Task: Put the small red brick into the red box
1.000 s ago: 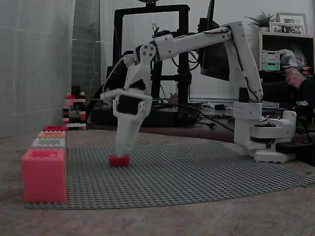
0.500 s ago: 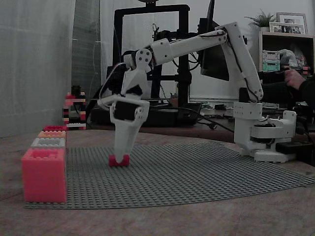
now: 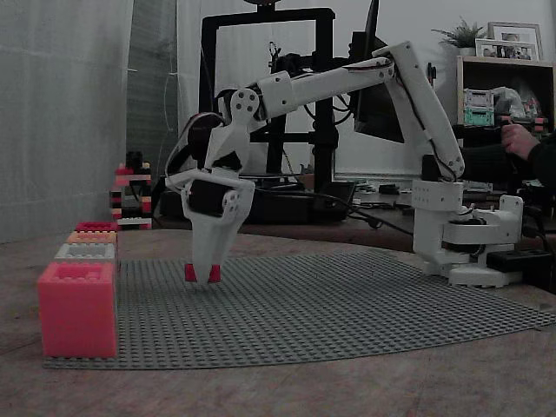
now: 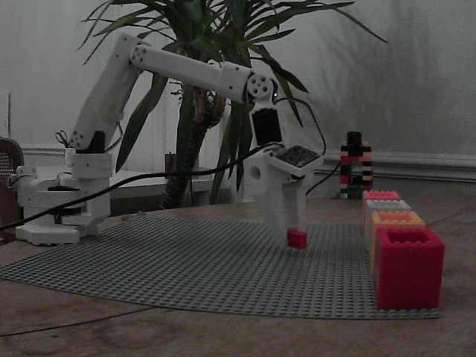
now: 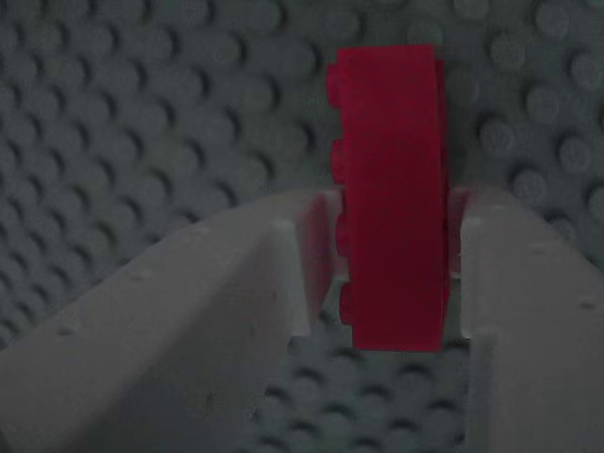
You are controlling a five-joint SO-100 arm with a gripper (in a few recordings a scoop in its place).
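The gripper [image 3: 202,272] now holds the brick [image 5: 392,193] tight and has yet to lift it off the mat [image 3: 347,304]; next comes the red box [image 3: 77,308].

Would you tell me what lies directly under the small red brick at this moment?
The small red brick, clamped in the gripper, sits on the grey studded baseplate. The studs directly beneath it are hidden by the brick.

Small deep-red studded plastic brick [image 3: 201,273]: still on the grey studded baseplate [image 3: 347,304], where it sat a second ago.
White two-finger gripper [image 3: 202,274]: lowered, clamped on the brick.
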